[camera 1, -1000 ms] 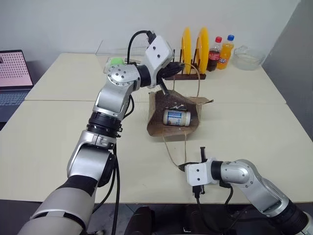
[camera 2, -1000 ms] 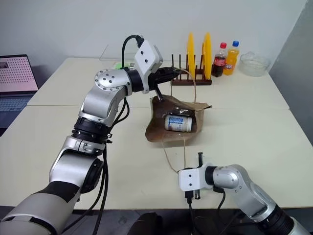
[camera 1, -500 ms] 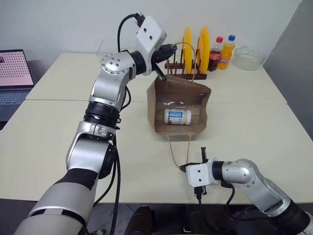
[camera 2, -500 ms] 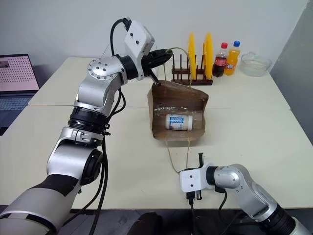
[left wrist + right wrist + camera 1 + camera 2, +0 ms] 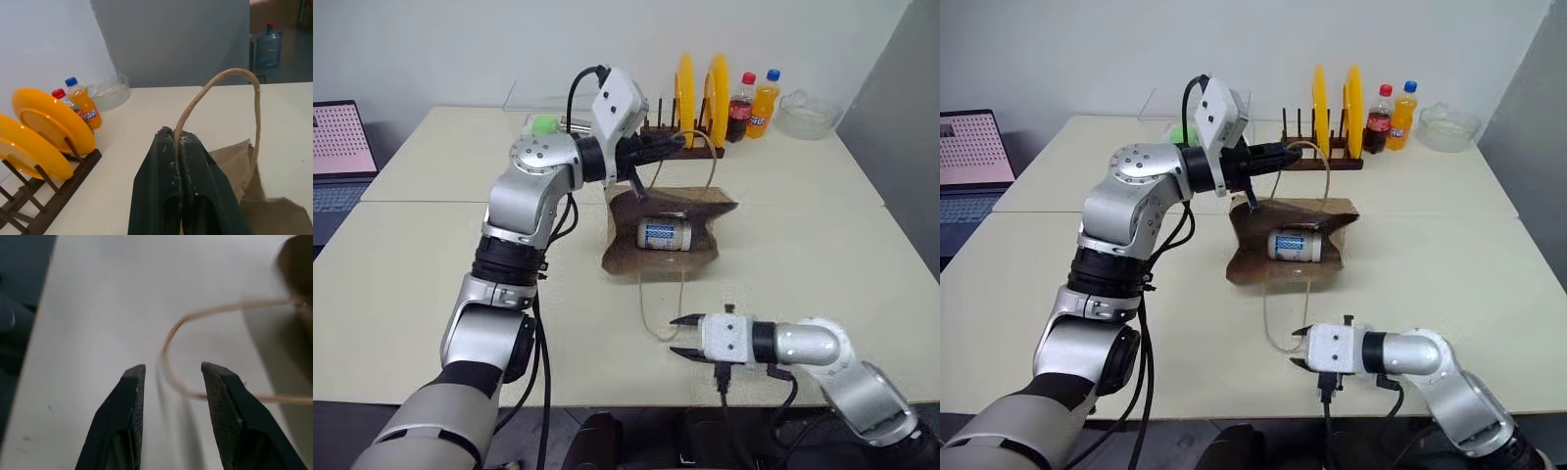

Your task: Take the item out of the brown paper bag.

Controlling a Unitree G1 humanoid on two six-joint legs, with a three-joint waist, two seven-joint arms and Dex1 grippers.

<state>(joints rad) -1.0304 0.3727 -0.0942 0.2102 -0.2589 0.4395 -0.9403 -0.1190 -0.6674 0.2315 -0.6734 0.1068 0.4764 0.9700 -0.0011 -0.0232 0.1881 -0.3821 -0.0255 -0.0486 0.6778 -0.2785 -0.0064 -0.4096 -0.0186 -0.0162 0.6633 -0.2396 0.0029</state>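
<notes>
Setting: cream table [image 5: 431,264] before a white wall; yellow plates in a rack [image 5: 700,93], two soda bottles [image 5: 754,103] and a glass bowl [image 5: 808,113] along the back, a laptop [image 5: 337,162] at the left edge.

Bag: the brown paper bag [image 5: 661,235] sits mid-table, tipped so its mouth faces the robot, sides slumped and creased. Hoisting one handle looks meant to hold the mouth open for a reach inside.

Item: a white canister with a blue label [image 5: 664,233] lies on its side within the bag's mouth, not yet taken out.

Left arm: raised and bent across the table, the left gripper [image 5: 178,142] pointing about level, its fingers pinched tight on the upper cord handle [image 5: 222,81].

Right arm: low at the near table edge, forearm lying crosswise, the right gripper [image 5: 683,337] with fingers parted and holding nothing; the lower cord handle [image 5: 186,357] lies looped on the table just ahead of its tips.
</notes>
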